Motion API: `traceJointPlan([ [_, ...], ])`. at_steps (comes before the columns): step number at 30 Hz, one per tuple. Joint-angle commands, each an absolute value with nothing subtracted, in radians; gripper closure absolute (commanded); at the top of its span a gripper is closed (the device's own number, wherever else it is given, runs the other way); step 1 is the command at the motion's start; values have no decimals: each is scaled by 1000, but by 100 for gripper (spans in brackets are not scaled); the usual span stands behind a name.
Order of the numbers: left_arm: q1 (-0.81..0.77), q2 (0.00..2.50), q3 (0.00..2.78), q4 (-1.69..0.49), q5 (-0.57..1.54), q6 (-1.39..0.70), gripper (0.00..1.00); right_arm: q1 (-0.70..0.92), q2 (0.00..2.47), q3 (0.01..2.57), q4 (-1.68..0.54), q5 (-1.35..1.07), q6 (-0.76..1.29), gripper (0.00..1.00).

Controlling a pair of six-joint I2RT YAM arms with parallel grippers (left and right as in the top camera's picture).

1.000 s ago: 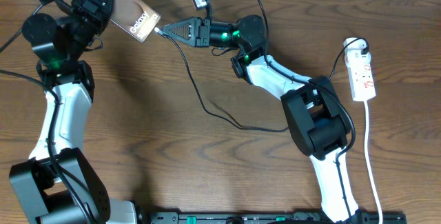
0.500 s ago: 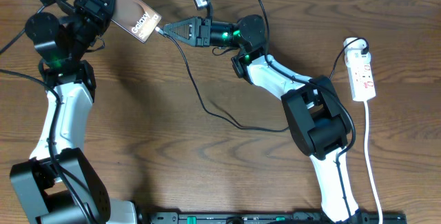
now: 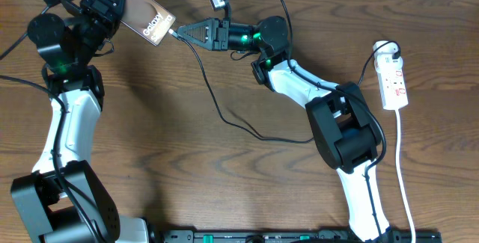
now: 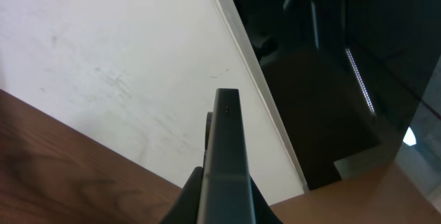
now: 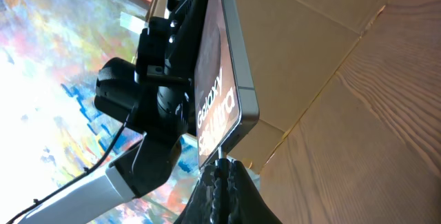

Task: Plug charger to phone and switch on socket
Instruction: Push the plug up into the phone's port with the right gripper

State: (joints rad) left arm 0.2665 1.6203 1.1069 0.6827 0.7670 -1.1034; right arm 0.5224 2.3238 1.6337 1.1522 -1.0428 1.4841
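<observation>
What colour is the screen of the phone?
The phone has a gold-bronze screen with white lettering; clearest in the overhead view.

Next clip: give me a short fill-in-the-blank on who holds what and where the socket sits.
1. The left gripper is shut on the ____.
2. The right gripper holds the plug tip of the charger at the edge of the phone nearest the word ____.
3. The socket lies on the table beside the ____ arm, with no gripper touching it.
Missing words: phone; Galaxy; right.
</observation>
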Motion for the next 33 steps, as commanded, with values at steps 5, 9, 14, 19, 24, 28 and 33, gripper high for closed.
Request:
traceJointPlan([
  [5,262,1601,1117,696,763,-1120,93,524,2328,1642,1156,-1030,1489,99],
  [9,262,1601,1117,693,770,-1121,93,524,2328,1642,1156,-1030,1489,99],
  [14,262,1601,1117,692,770,-1124,93,524,2328,1642,1156,-1026,1489,99],
  [19,254,1601,1116,692,770,-1132,92,524,2328,1642,1156,-1026,1490,99],
  [24,238,1601,1117,693,769,-1131,92,524,2328,1642,1156,-1026,1492,99],
  [28,237,1601,1116,692,769,-1131,92,524,2328,1642,1156,-1027,1496,99],
  [33,237,1601,1117,685,770,-1122,93,524,2328,1642,1156,-1027,1496,99],
])
